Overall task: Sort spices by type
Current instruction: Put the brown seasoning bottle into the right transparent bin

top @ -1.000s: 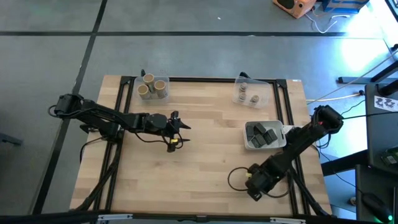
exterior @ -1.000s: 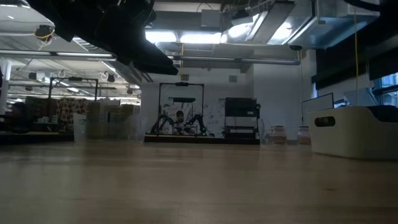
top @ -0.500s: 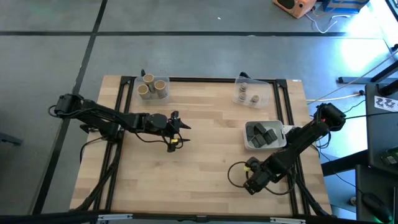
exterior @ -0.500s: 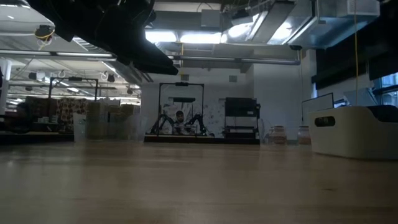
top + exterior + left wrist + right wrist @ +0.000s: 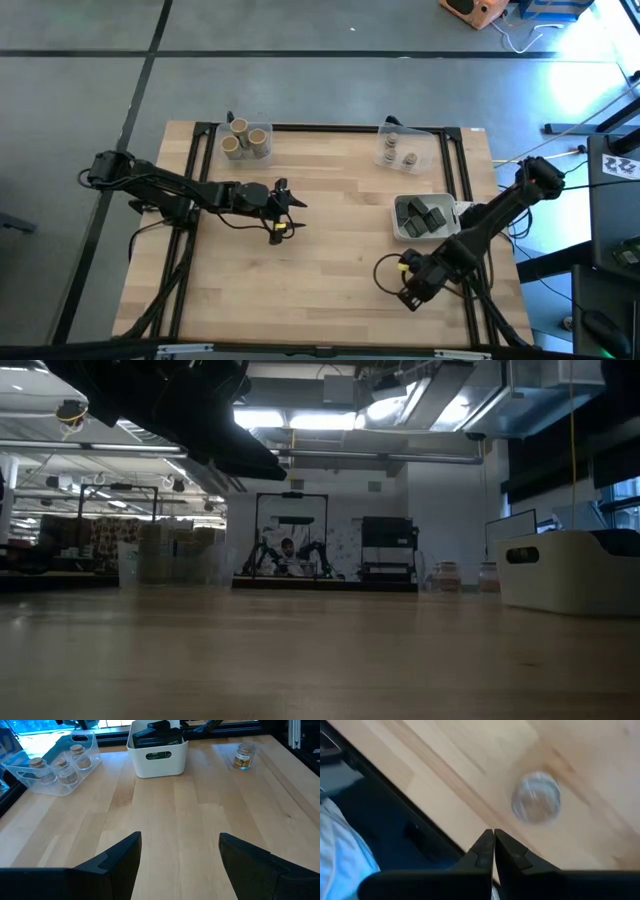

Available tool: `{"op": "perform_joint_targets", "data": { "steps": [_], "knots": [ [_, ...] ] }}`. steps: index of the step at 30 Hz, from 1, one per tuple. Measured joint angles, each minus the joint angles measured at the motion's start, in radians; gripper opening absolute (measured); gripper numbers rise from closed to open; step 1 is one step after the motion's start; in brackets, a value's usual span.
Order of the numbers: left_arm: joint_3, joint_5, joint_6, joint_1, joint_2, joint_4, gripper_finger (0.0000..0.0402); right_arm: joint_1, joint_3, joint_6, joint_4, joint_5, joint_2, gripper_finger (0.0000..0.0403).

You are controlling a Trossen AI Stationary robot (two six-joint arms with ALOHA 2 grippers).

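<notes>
From above, the left gripper (image 5: 283, 208) is hovering over the middle of the wooden table (image 5: 330, 260), while the right gripper (image 5: 408, 293) is hanging low near the table's front right corner. The tan cylinders (image 5: 240, 139) are sitting in a clear tray (image 5: 262, 146) at the back left, the grey-capped jars (image 5: 398, 152) in a second clear tray (image 5: 425, 150) at the back right, and the dark boxy packs (image 5: 424, 213) in the white dish (image 5: 402, 230) just in front of them.

At table height, the white dish (image 5: 565, 572) is standing at the right with a dark pack (image 5: 612, 538) showing over its rim; part of an arm (image 5: 190, 410) is crossing overhead.

The left wrist camera is showing that gripper's fingers (image 5: 117, 855) spread wide and holding nothing, and one lone jar (image 5: 243, 756) standing apart on bare wood beside the dish (image 5: 157, 757).

The right wrist camera is showing its fingers (image 5: 481, 851) pressed together and empty, with that single jar (image 5: 536, 799) blurred just ahead, close to the table edge.

The risk: with the fingers closed, a descent could be knocking the jar over or pushing it off the nearby edge; the fingers likely need opening first.
</notes>
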Motion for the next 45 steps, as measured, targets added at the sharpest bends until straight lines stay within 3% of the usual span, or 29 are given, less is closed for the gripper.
{"op": "perform_joint_targets", "data": {
  "steps": [6, 18, 24, 31, 45],
  "knots": [
    [0.000, 0.000, 0.000, 0.000, 0.000, 0.001, 0.0248, -0.002, 0.000, 0.000, 0.010, 0.055, 0.000, 0.0045],
    [0.000, 0.000, 0.006, 0.001, 0.000, 0.008, 0.0248, -0.001, 0.002, 0.060, -0.068, 0.108, 0.036, 0.0300],
    [0.000, 0.000, 0.011, 0.001, 0.000, 0.008, 0.0248, -0.001, 0.003, 0.071, -0.058, 0.088, 0.125, 0.0370],
    [0.000, 0.000, 0.011, 0.001, 0.000, 0.008, 0.0248, -0.001, 0.003, 0.073, -0.015, 0.047, 0.229, 0.0354],
    [0.000, 0.000, 0.007, 0.001, 0.000, 0.009, 0.0248, -0.001, 0.004, 0.064, 0.014, 0.042, 0.272, 0.0198]
  ]
}}
